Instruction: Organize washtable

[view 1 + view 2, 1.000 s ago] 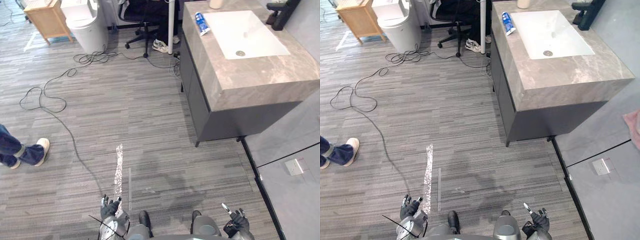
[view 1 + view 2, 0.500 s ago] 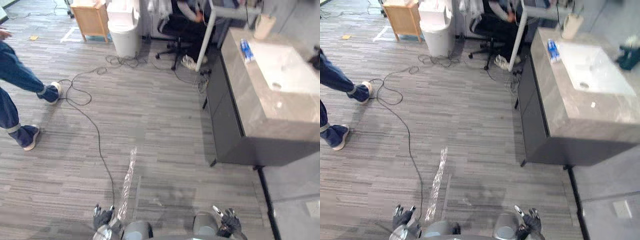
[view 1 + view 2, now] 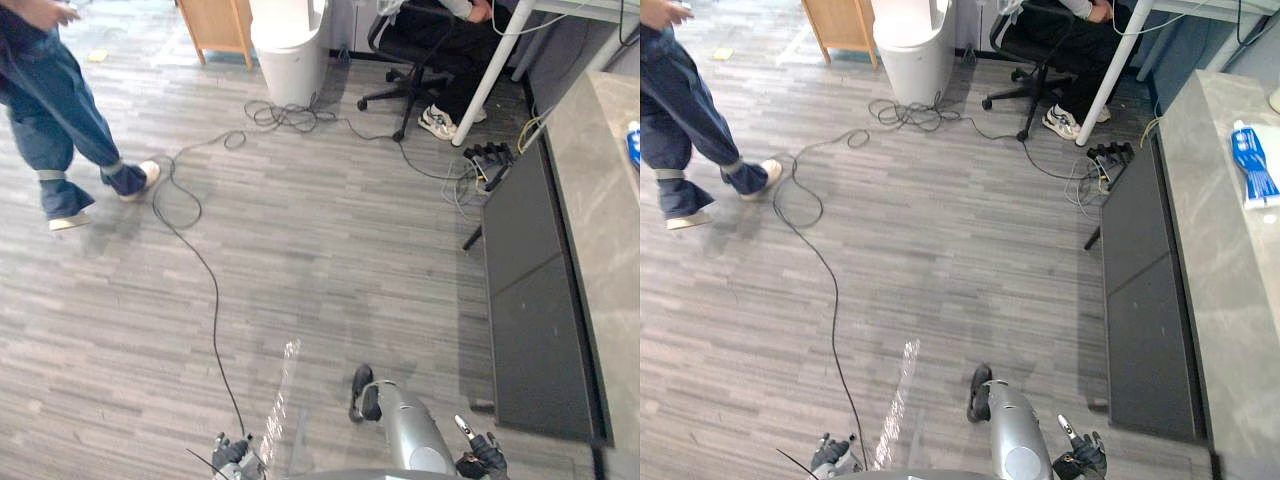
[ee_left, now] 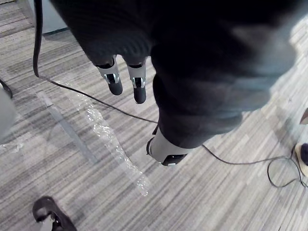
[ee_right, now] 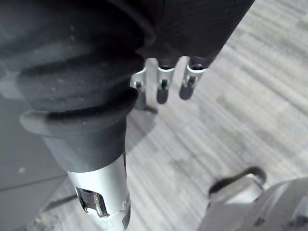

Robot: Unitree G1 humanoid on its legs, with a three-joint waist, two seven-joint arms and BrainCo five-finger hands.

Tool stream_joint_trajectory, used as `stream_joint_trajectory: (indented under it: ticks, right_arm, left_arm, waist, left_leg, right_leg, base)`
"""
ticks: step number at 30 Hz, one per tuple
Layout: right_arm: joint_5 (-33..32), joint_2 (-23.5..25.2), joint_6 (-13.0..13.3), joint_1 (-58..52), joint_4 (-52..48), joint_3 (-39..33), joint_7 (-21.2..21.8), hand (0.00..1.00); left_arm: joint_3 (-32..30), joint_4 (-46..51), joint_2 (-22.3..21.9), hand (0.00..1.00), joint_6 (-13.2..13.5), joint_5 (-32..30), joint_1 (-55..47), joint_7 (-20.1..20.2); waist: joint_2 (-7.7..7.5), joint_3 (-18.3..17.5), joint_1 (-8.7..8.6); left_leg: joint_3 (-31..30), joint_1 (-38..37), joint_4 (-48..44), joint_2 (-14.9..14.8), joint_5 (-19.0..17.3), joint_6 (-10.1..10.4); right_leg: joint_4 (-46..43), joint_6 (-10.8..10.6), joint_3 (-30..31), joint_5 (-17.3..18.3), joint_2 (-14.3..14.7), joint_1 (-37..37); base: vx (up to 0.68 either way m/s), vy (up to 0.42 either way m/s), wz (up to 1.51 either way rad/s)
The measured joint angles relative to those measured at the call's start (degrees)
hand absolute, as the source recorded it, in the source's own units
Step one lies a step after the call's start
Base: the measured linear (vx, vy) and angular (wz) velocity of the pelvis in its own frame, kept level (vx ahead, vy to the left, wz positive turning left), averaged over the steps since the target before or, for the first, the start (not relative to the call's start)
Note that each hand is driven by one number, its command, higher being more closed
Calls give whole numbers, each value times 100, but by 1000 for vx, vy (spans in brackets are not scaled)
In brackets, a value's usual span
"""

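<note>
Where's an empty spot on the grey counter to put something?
The counter is bare along the stretch nearer the robot than the blue tube. Down on the floor, cables and a power strip crowd the spot by the chair.

Head stereo pair down on shared floor [image 3: 300,260] and washtable [image 3: 1232,300]; wrist cameras close along fingers [image 4: 114,81].

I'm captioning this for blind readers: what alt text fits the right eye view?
A grey washtable lines the right edge, a blue tube on top. The left hand and right hand hang open above the floor; a person stands upper left.
</note>
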State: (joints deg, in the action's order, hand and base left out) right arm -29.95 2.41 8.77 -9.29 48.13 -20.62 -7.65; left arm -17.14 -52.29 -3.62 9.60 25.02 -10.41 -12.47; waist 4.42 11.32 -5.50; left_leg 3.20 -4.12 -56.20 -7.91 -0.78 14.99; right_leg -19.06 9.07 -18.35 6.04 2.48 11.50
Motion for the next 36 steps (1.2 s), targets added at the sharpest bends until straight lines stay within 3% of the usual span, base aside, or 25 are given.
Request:
stream_joint_trajectory:
  ticks: [1, 2, 3, 4, 6, 7, 10, 12, 13, 15, 16, 17, 18, 20, 21, 22, 23, 25, 27, 28, 30, 31, 33, 35, 36]
  right_arm:
    - [-19, 8, 7, 8, -6, 39, -2, 0]
    - [-27, 55, 10, 24, 0, 105, -10, 0]
    - [-23, 75, 10, 45, 5, 137, -23, 0]
    - [-21, 85, 14, 67, 3, 239, -69, 0]
    - [36, 31, -3, 99, 12, 314, -112, 0]
    - [45, 32, -7, 90, 11, 314, -116, 0]
    - [157, 33, -16, 20, -116, 358, -118, 0]
    - [281, 31, -11, -172, -454, 365, -117, 0]
    - [327, 30, -11, -197, -518, 370, -117, 0]
    - [377, 1, -8, -297, -829, 495, -120, 0]
    - [430, 67, -19, -281, -898, 598, -117, 0]
    - [430, 113, -63, -289, -888, 989, -89, 0]
    - [461, 125, -56, -235, -1001, 1122, -88, 0]
    - [461, 176, -11, -116, -1259, 1147, -93, 0]
    - [388, 202, -6, 74, -1308, 1149, -83, 0]
    - [335, 208, -5, 137, -1317, 1144, -84, 0]
    - [232, 208, -11, 161, -1319, 1138, -88, 0]
    - [109, 208, -14, 155, -1324, 1118, -89, 0]
    - [-84, 208, -7, 112, -1345, 929, -93, 0]
    - [-105, 203, -11, 87, -1334, 910, -93, 0]
    - [-85, 190, -30, -19, -1299, 938, -69, 0]
    - [-79, 187, -28, -37, -1298, 919, -52, 0]
    - [-26, 140, -34, -150, -1243, 793, 39, 0]
    - [-32, 151, -41, -323, -1153, 694, 35, 0]
    - [-43, 149, -39, -361, -1120, 611, 29, 0]
  left_arm:
    - [-52, 46, 4, 0, 0, -4, 0, 1]
    - [-117, 143, 25, 0, 0, -93, -23, 0]
    - [-117, 184, 37, 0, -1, -104, -31, -2]
    - [-110, 352, 39, 0, 9, -105, -92, -9]
    - [-83, 583, 36, 0, 30, -104, -92, -26]
    - [-82, 643, 40, 0, 36, -103, -109, -32]
    - [58, 979, 65, 0, 92, -98, -315, -42]
    - [141, 1277, 37, 0, 184, -96, -563, -55]
    - [142, 1324, 30, 0, 208, -97, -629, -66]
    - [184, 1474, -15, 0, 218, -96, -885, -152]
    - [168, 1498, -8, 0, 215, -94, -948, -159]
    - [130, 1708, 105, 0, 269, -94, -1047, -173]
    - [132, 1930, 100, 0, 341, -96, -1060, -168]
    - [283, 2159, 77, 0, 400, -104, -978, -130]
    - [404, 2167, 117, 0, 397, -177, -820, -113]
    - [475, 2187, 121, 0, 398, -252, -746, -102]
    - [729, 2302, 144, 0, 406, -439, -617, -32]
    - [1028, 2483, 210, 0, 408, -625, -604, 15]
    - [1473, 2560, 278, 0, 319, -944, -621, 189]
    - [1531, 2562, 280, 0, 305, -1011, -626, 247]
    - [1557, 2602, 298, 0, 244, -1132, -686, 367]
    - [1586, 2595, 293, 0, 228, -1168, -724, 370]
    - [1878, 2559, 317, 0, 128, -1225, -880, 427]
    - [1954, 2566, 388, 0, 79, -1222, -878, 488]
    - [1966, 2574, 400, 0, 79, -1220, -851, 490]
  waist:
    - [-29, 11, 8]
    - [-145, 53, 32]
    - [-185, 69, 42]
    - [-301, 60, 70]
    - [-267, 60, 170]
    - [-278, 65, 189]
    - [-493, 56, 199]
    - [-519, 36, 263]
    - [-519, 36, 291]
    - [-473, -66, 413]
    - [-639, -185, 501]
    - [-905, -417, 519]
    - [-979, -447, 510]
    - [-1078, -562, 634]
    - [-1084, -590, 622]
    - [-1045, -616, 604]
    - [-967, -682, 563]
    - [-942, -696, 435]
    - [-756, -748, 426]
    - [-647, -741, 392]
    - [-631, -680, 266]
    - [-662, -663, 282]
    - [-571, -586, 208]
    - [-571, -581, 115]
    - [-583, -581, 52]
  left_leg:
    - [174, 188, -390, -147, -78, -26]
    - [610, 470, -938, -472, -363, -403]
    - [756, 576, -1035, -577, -500, -629]
    - [955, 903, -1082, -734, -740, -1004]
    - [855, 1519, -689, -862, -1043, -1254]
    - [766, 1632, -433, -839, -1107, -1251]
    - [-253, 2030, 1455, -273, -1254, -1144]
    - [-1744, 2040, 3184, -65, -1176, -1007]
    - [-2057, 2051, 3378, -98, -1163, -974]
    - [-2876, 2019, 3612, -189, -1268, -636]
    - [-2719, 2080, 2910, 48, -1081, -4]
    - [-2472, 2256, 2250, 307, -1612, -36]
    - [-2237, 2307, 1755, 300, -1862, -42]
    - [-2011, 2135, 1219, 417, -2390, -288]
    - [-1542, 2014, 1195, 381, -2533, -482]
    - [-1359, 1961, 1248, 364, -2548, -551]
    - [-913, 1818, 1470, 315, -2491, -782]
    - [-526, 1627, 1679, 335, -2416, -918]
    - [-111, 1306, 1904, 380, -2438, -1031]
    - [14, 1213, 2049, 345, -2430, -1129]
    - [590, 787, 2463, 301, -2411, -1304]
    - [729, 702, 2522, 321, -2465, -1335]
    - [989, 310, 2829, 312, -2628, -1454]
    - [1017, 30, 3158, 256, -2628, -1448]
    - [1131, -124, 3345, 199, -2642, -1403]
  right_leg:
    - [189, 0, 115, 0, 80, -269]
    - [580, -2, 409, 0, 146, -948]
    - [690, -5, 540, 2, 148, -1154]
    - [911, -111, 862, 80, 117, -1467]
    - [1006, -306, 1365, 258, 34, -1771]
    - [987, -357, 1519, 312, -13, -1843]
    - [632, -681, 2214, 839, -495, -1928]
    - [83, -1019, 2910, 1448, -694, -1820]
    - [-68, -1119, 3089, 1604, -723, -1798]
    - [-412, -1450, 3786, 2057, -787, -1692]
    - [-439, -1623, 4377, 2241, -1018, -1655]
    - [-419, -1651, 4883, 2170, -1176, -1516]
    - [-593, -1650, 5007, 1922, -1095, -1404]
    - [-444, -1686, 5353, 1576, -1362, -1284]
    - [-223, -1668, 5507, 1118, -1532, -1146]
    - [-106, -1633, 5529, 830, -1591, -1077]
    - [-132, -1600, 5511, 330, -1651, -837]
    - [-677, -1539, 5327, 225, -1482, -576]
    - [-866, -772, 4369, -427, -1606, -102]
    - [-876, -611, 4022, -523, -1677, -58]
    - [-2216, -686, 2891, 2, -1623, 364]
    - [-2268, -562, 2575, 118, -1655, 385]
    - [-2417, -723, 2296, 157, -1656, 601]
    - [-2549, -1169, 1815, 721, -1295, 798]
    - [-2434, -1098, 1340, 911, -1106, 964]
  base:
    - [644, -17, -96]
    - [496, 13, -75]
    - [526, 52, -100]
    - [367, 101, -89]
    - [357, 157, -108]
    - [346, 232, -115]
    - [376, 329, -112]
    - [357, 469, -132]
    - [409, 547, -160]
    - [375, 565, -175]
    - [394, 712, -202]
    - [479, 823, -201]
    - [480, 839, -192]
    - [341, 660, -187]
    - [158, 462, -160]
    - [134, 524, -181]
    - [72, 344, -120]
    - [89, 321, -111]
    - [62, 328, -131]
    - [-8, 287, -105]
    - [-23, 168, -107]
    - [-36, 104, -122]
    - [22, 125, -123]
    - [182, 2, -84]
    - [228, -67, -63]
